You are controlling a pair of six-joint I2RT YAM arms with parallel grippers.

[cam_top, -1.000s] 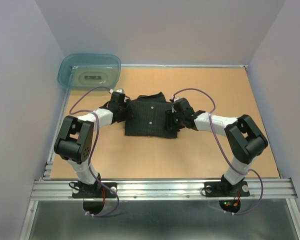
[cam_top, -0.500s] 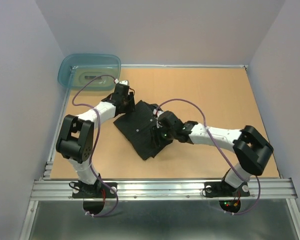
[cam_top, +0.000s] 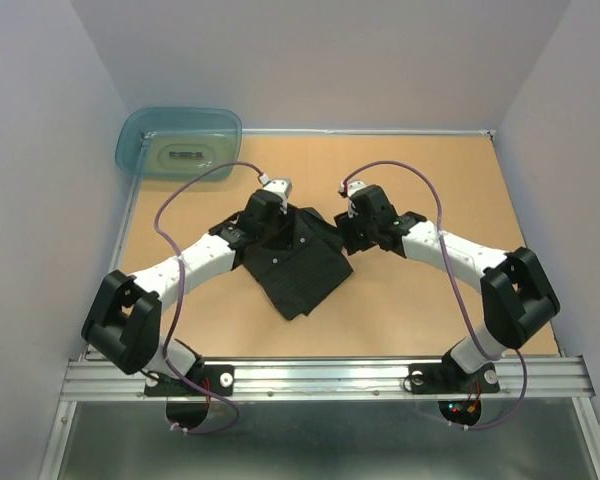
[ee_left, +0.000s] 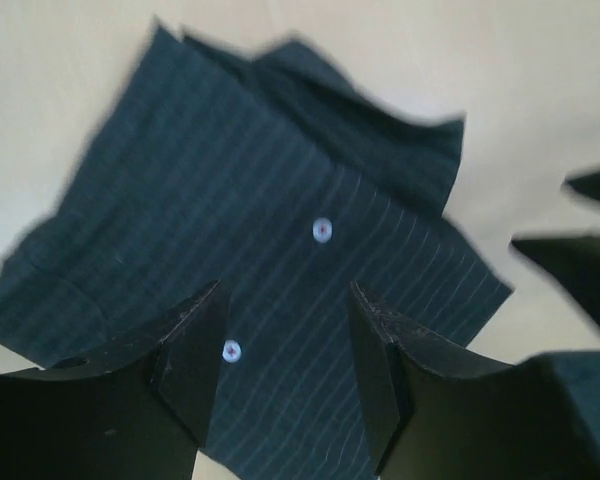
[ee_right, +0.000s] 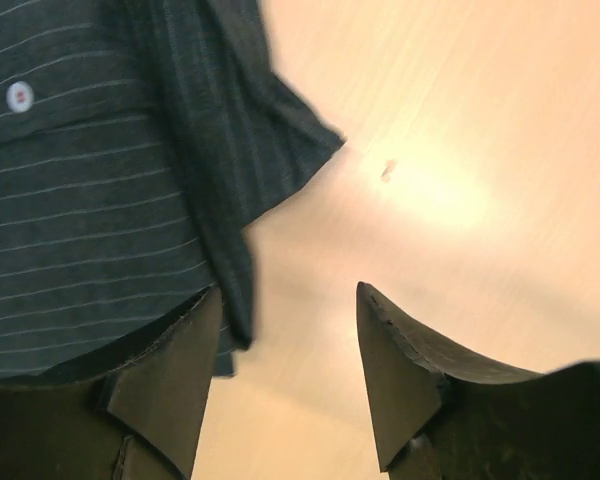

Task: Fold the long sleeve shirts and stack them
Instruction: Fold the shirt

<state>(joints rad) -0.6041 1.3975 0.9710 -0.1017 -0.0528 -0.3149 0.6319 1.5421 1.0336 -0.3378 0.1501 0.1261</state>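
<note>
The long sleeve shirt (cam_top: 302,268) lies folded on the table, a dark pinstriped packet turned cornerwise like a diamond. My left gripper (cam_top: 272,232) hovers over its upper left part, open. In the left wrist view the striped cloth (ee_left: 280,190) and two pale buttons lie below the left gripper (ee_left: 285,300), with nothing between the fingers. My right gripper (cam_top: 348,236) stands open just off the packet's right corner. In the right wrist view the shirt's edge (ee_right: 90,200) lies beside the left finger, and bare table shows between the fingers of the right gripper (ee_right: 290,305).
A translucent teal tub (cam_top: 179,141) sits at the table's far left corner. Grey walls enclose the table on three sides. The wooden table top (cam_top: 450,180) stretches to the right of the shirt. An aluminium rail (cam_top: 320,378) runs along the near edge.
The shirt has been swung from square-on to cornerwise. The right gripper has let go of it and drawn back to the right. The left gripper has moved right, over the shirt.
</note>
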